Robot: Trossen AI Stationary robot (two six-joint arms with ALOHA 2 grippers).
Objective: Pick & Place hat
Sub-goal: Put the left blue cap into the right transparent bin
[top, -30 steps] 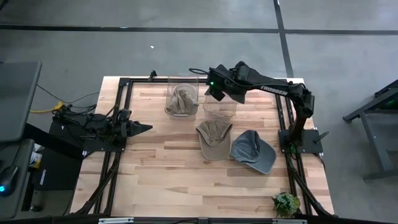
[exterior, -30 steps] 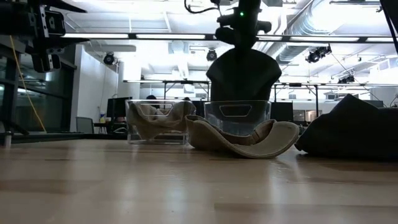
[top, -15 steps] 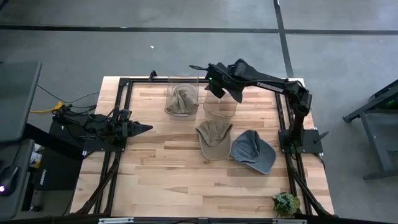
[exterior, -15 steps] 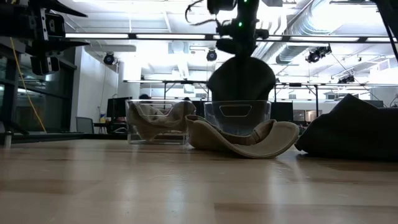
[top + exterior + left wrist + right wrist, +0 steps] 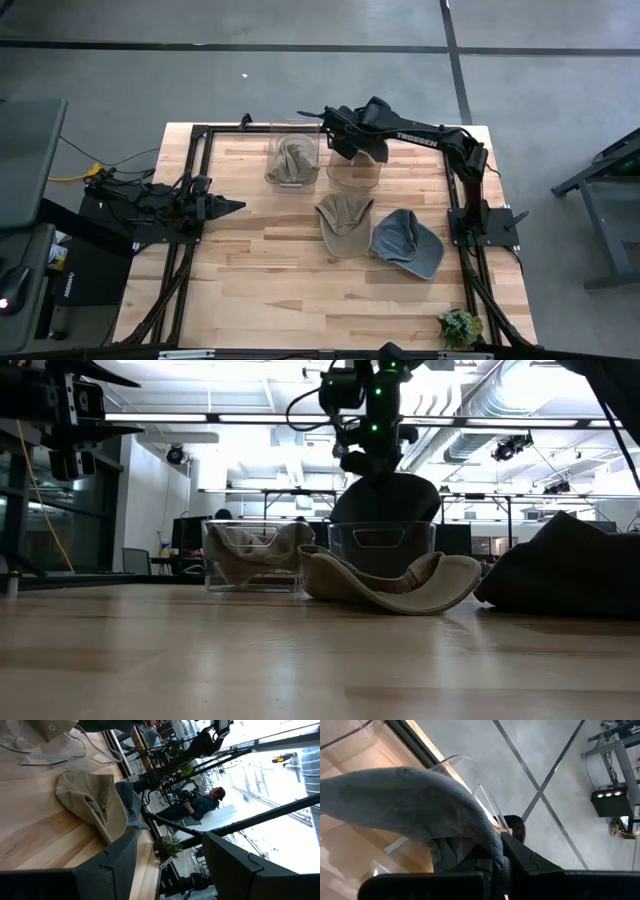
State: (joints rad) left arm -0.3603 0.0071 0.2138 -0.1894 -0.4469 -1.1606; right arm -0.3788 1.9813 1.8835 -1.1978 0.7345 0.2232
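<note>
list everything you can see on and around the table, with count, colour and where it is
bins: 2, clear, side by side at the table's far edge
tan hat in bin: 1, in the left-hand bin
dark hat: 1, held over the right-hand bin
tan hat on table: 1, in front of the bins
grey cap: 1, beside it toward the right arm's base
plant: 1, green, near right corner
table: 1, light wood
person: 1, standing in the room beyond
left gripper: open, waiting at the left side
right gripper: shut on the dark hat above the bins
</note>
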